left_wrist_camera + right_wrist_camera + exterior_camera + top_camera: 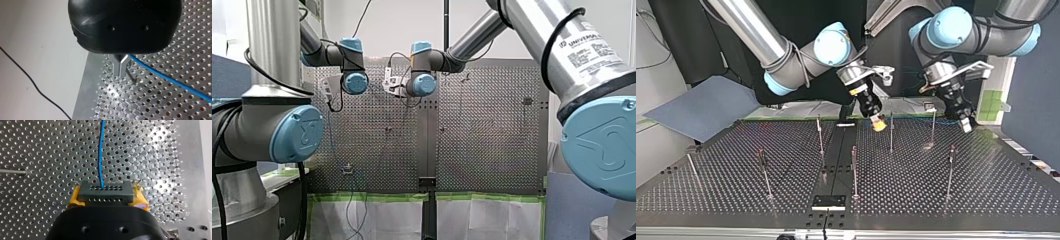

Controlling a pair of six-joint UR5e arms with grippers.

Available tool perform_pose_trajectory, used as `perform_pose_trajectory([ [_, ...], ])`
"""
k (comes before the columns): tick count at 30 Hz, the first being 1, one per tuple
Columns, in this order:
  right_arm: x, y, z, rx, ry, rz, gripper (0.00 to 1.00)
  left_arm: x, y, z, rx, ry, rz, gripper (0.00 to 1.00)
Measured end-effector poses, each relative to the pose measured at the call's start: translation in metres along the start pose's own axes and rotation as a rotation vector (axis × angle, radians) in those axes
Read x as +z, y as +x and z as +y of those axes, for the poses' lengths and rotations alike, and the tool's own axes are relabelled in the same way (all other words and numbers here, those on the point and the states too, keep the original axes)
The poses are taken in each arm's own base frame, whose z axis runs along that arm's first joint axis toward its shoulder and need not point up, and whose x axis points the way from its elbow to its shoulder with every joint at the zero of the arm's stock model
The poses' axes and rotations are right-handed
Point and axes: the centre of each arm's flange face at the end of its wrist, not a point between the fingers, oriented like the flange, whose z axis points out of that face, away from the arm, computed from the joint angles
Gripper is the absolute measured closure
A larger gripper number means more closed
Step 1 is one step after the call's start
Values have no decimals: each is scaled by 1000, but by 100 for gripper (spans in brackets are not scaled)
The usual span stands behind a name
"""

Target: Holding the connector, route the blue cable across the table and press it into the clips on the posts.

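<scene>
Between our right gripper's (107,195) yellow pads (139,193) sits the grey connector (105,190), clamped square so the blue cable (100,152) leaves straight ahead over the table (986,190). Our left gripper (122,67) has that cable just outside its metal fingers (117,67), apparently to guide it. Both hover at the top view's far side, near the posts (891,132); we see no cable clipped.

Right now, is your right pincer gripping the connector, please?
Yes, the right wrist view shows the grey connector clamped between the right pincer's yellow pads.
</scene>
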Motion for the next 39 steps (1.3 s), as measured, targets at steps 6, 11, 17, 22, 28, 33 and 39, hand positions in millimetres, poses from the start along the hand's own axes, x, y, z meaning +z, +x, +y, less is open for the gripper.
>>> perform_pose_trajectory([
  [6,15,0,-4,3,12,5,100,9,-2,0,-17,28,-2,100],
  [11,22,13,-9,17,30,21,100,14,-2,2,-21,36,-4,100],
  [17,28,30,-14,33,50,33,100,22,-5,6,-23,27,-12,100],
  [22,37,45,-16,41,59,61,100,31,-11,8,-25,15,-26,100],
  [28,50,44,-17,45,78,64,100,48,-11,7,-22,10,-20,100],
  [33,60,47,-20,45,92,79,100,61,-1,8,-18,12,-1,100],
  [39,70,58,-21,45,97,105,100,72,3,13,-26,13,-3,100],
])
